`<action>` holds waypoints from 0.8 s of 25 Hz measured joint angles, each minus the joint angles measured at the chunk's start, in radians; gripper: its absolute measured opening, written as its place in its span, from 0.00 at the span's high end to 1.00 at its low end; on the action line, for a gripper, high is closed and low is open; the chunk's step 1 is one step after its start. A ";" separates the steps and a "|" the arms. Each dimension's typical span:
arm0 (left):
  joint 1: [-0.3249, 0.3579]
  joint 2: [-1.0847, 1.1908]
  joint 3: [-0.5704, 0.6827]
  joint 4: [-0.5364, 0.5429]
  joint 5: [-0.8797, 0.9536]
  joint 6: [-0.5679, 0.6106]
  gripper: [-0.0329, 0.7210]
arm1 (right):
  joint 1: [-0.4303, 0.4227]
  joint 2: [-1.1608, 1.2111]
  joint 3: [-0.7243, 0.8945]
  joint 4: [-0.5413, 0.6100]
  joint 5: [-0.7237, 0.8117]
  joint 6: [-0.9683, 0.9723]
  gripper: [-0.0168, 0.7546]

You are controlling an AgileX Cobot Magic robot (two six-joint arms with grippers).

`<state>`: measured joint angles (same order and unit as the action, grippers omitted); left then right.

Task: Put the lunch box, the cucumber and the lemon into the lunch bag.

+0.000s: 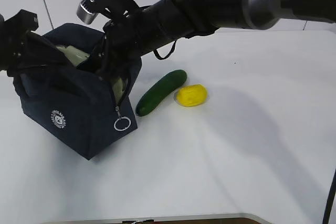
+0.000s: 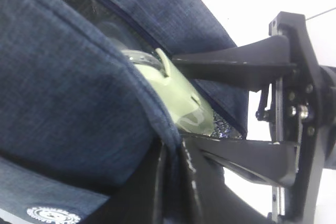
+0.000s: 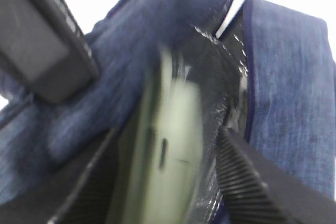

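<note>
Lunch bag [image 1: 79, 103], boxy dark navy fabric with a small white round logo and a silver ring zipper pull [image 1: 122, 124], sits on the white table [image 1: 236, 145], mouth open. Inside it, tilted on edge, is the lunch box [image 2: 184, 100], a clear rectangular container with a pale sage-green clip-on lid; the lid's face shows through the opening in both wrist views (right wrist view blurred). Just beside the bag, on its ring-pull side, lies the dark green, smooth, slightly curved cucumber [image 1: 160, 92], one end near the bag's lower corner. Small bright yellow oval lemon [image 1: 191, 95] rests just beyond the cucumber, farther from the bag, close to it; contact between the two cannot be told. Right arm reaches low across the middle to the bag's mouth, its bulk covering the bag's upper edge; right gripper [image 3: 163, 182] is down in the opening, fingers [image 3: 252, 182] spread apart on either side of the lunch box lid, whether they touch it cannot be told. Left gripper [image 1: 26, 51] is at the bag's far side from the cucumber, fingers pinched closed on the bag's fabric edge, holding the mouth apart.
</note>
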<state>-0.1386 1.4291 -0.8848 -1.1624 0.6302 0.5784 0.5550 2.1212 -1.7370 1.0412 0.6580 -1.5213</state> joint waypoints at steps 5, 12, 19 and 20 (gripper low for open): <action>0.000 0.000 0.000 0.004 0.000 0.000 0.95 | 0.000 0.000 -0.010 0.006 0.000 0.000 0.34; 0.000 0.000 0.000 0.029 -0.006 0.002 0.95 | 0.000 0.000 -0.019 -0.013 0.002 -0.002 0.33; 0.000 0.000 0.000 0.078 -0.025 0.004 0.95 | 0.000 -0.068 -0.019 -0.124 0.008 0.105 0.33; 0.000 0.000 0.000 0.088 -0.029 0.004 0.95 | 0.000 -0.081 -0.019 -0.153 0.008 0.136 0.33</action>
<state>-0.1386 1.4291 -0.8848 -1.0748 0.6011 0.5820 0.5550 2.0402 -1.7563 0.8881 0.6661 -1.3857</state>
